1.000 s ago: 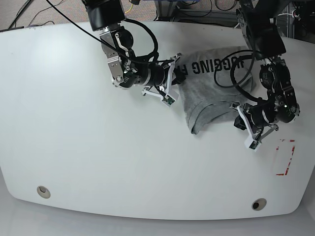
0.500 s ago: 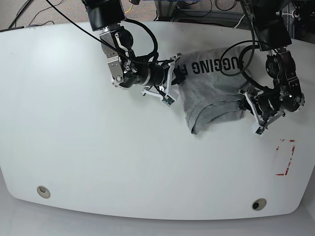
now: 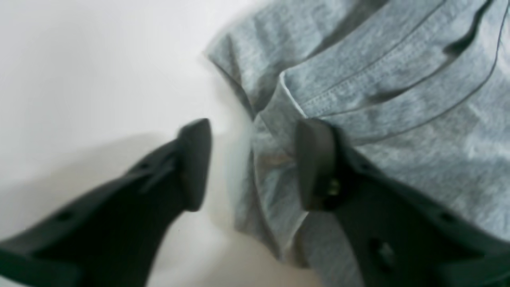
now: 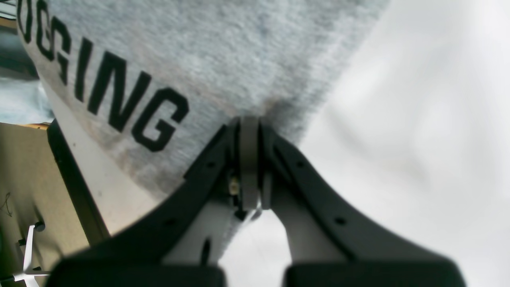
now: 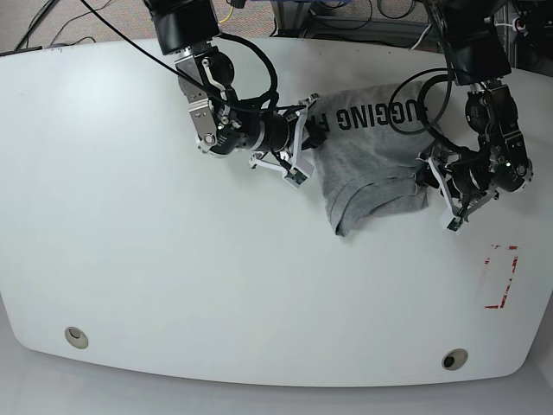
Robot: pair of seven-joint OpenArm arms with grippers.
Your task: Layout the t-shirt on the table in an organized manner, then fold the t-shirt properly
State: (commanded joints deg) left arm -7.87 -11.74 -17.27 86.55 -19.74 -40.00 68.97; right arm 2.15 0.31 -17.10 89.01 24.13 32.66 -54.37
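Note:
The heather-grey t-shirt lies bunched at the back right of the white table, with its black lettering facing up. My right gripper is shut on the shirt's left edge; the base view shows this gripper on the left side of the cloth. My left gripper stands open at the shirt's hemmed right corner. A fold of cloth lies between its fingers, one fingertip on the fabric, the other over bare table. In the base view this gripper is at the shirt's lower right.
A red tape rectangle marks the table's right front. Two small round holes sit near the front edge. Black cables loop over the shirt's right part. Past the table's back edge are floor and wires.
My left gripper has moved up and back from the bare table near the red tape to the shirt's lower right corner. The right gripper and the shirt have stayed put.

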